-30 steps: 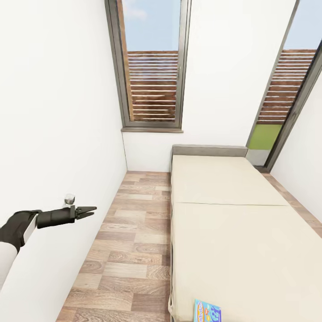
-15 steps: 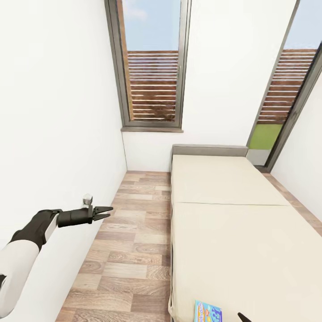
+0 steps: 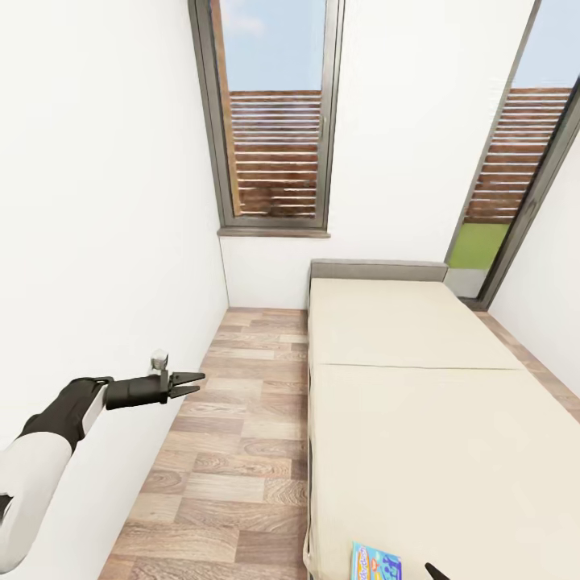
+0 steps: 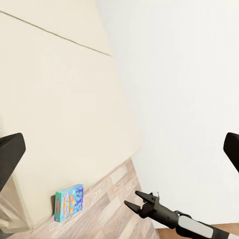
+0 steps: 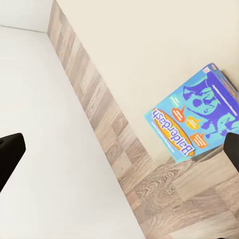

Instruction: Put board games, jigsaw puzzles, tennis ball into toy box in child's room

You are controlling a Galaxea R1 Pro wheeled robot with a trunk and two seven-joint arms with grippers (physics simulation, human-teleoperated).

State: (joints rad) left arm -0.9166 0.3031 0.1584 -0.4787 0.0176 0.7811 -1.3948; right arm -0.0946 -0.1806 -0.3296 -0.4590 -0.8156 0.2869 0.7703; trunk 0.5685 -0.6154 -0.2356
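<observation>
A small teal-blue board game lies flat on the near end of the cream bed, close to its left edge. The right wrist view shows its printed lid below my right gripper, whose fingers stand wide apart with nothing between them. Only a dark tip of that gripper pokes in beside the box in the head view. My left gripper hangs open over the floor beside the left wall, away from the bed. From the left wrist view I see the board game and the right gripper.
A narrow strip of wood-plank floor runs between the white left wall and the bed. A tall window sits in the far wall, and a glass door stands at the far right. The bed's grey headboard faces the far wall.
My left arm has reached forward and to the right, then held still. A tip of the right gripper has come into view beside the board game.
</observation>
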